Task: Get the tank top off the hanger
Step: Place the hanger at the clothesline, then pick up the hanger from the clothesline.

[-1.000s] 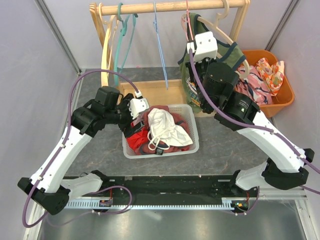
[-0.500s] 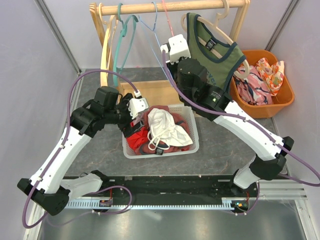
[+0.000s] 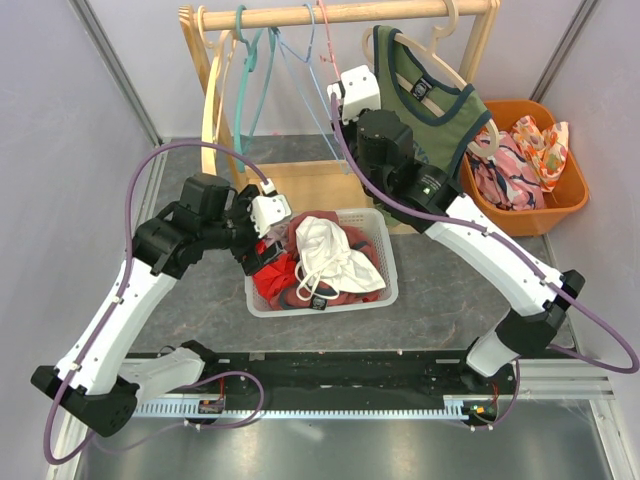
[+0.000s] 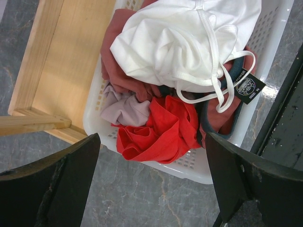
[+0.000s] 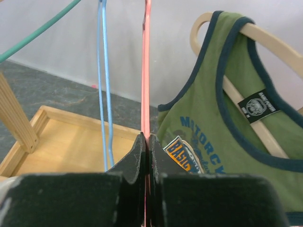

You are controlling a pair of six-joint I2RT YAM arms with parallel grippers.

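Clothes fill the white basket (image 3: 390,288) on the gray table (image 3: 450,300), close to the 2 arm bases. A white top (image 4: 180,42) lies on the pile, with a red cloth (image 4: 161,130) under it, beside a dusty pink one. A black tag sticks out at the side.

The left gripper (image 4: 151,146) hangs over the near-left part of the basket. Its jaws stand wide apart and hold nothing.

Just behind the basket is the flat wooden base (image 4: 71,61) of the clothes rack.

Farther back and higher up, the right gripper (image 5: 146,142) reaches to the rack. Its jaws are pressed tight on the thin pink hanger (image 5: 146,71), which runs straight up from between them. A blue hanger (image 5: 102,71) hangs just to the left of the pink one, and a green hanger (image 5: 42,28) hangs farther left.

All of them hang from the wooden rail (image 3: 350,13) at the back. The green tank top (image 5: 208,123) is on its wooden hanger (image 5: 270,38) at the right end of that rail, just to the right of the right gripper. It has dark blue edges, printed words on the chest and a black tag at the neck. No gripper touches it.

An orange bin (image 3: 565,200) of flowery clothes sits at the far right.
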